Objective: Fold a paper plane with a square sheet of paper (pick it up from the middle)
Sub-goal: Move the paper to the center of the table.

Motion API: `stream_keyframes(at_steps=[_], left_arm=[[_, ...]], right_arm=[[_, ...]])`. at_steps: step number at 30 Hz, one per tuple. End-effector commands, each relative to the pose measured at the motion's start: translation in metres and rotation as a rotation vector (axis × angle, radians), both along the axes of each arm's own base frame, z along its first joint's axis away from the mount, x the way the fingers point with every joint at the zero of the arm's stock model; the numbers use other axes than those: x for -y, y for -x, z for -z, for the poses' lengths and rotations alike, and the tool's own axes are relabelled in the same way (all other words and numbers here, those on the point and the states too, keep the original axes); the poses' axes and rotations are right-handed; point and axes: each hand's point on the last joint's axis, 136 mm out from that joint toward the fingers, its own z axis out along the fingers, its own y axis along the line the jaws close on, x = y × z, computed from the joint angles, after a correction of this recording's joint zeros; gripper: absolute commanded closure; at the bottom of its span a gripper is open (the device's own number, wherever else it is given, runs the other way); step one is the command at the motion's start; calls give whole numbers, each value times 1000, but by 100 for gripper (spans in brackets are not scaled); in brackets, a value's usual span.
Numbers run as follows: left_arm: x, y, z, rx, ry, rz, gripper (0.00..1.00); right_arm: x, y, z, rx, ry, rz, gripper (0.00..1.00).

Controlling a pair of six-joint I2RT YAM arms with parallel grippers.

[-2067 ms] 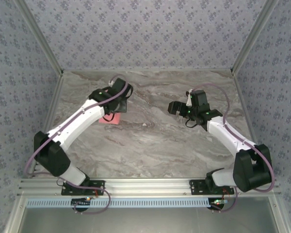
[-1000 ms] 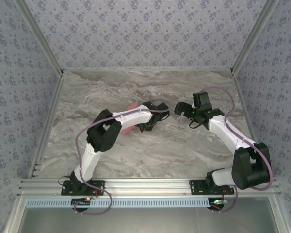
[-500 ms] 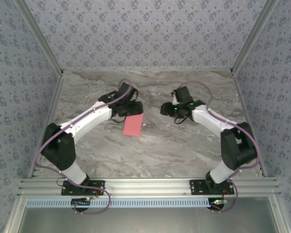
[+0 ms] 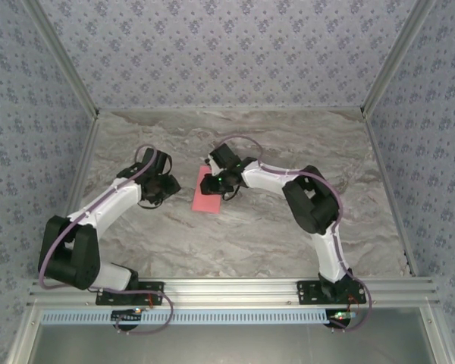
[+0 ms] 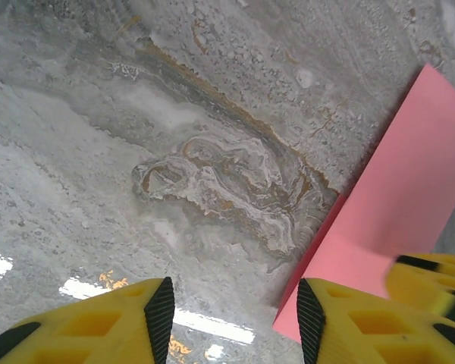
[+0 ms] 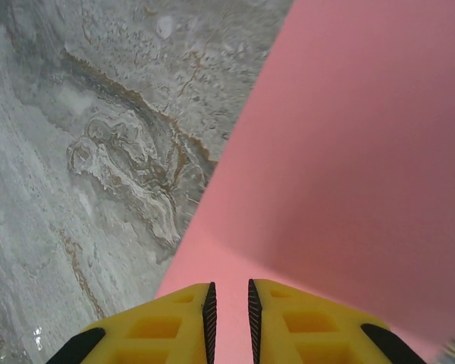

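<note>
While one pink sheet (image 4: 205, 197) lies midway on the table (image 4: 288, 227), bare marble around, two grippers attend: left gripper (image 5: 235, 303) spread wide beside its edge, right gripper (image 6: 230, 292) almost pinched together above it, grip unclear.

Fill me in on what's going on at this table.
Two robot arms are working on a salmon-pink sheet of paper that lies on the marble-patterned table and looks like a narrow rectangle from above. The right gripper reaches across and sits low over the sheet with its fingers nearly closed; whether it pinches the paper is unclear. The left gripper is open over bare table just beside the sheet's edge. No plane shape yet.
</note>
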Motion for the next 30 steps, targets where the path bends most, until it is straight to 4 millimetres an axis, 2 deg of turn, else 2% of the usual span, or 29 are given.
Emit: stream_keyframes(at_steps=[1,4,8,13,15,18,21,24,26,30], left_arm=[[-1,2,-1,5,20,-12,52],[0,1,0,5,23,-9,52],[3,-1,1,0,30,2,52],[14,-5,3,-2,70,41,52],[22,-8,3,3,103,69,52],[39,-12,3,21,162,131,52],[63,-17,0,43,234,204,53],[91,-22,-4,66,310,282,57],[111,-23,-8,75,354,332,61],[148,-23,-7,79,428,414,69]], right_arm=[[-15,7,6,-40,9,-52,78],[-17,10,21,-58,50,-78,77],[-5,21,44,-79,139,-161,77],[35,49,62,-91,232,-349,77],[62,64,64,-108,259,-405,77],[81,71,50,-93,207,-434,76],[74,62,20,-47,125,-387,74],[71,46,-12,-33,14,-216,67],[84,36,-26,-30,-27,-84,61],[121,30,-29,-58,-41,116,54]])
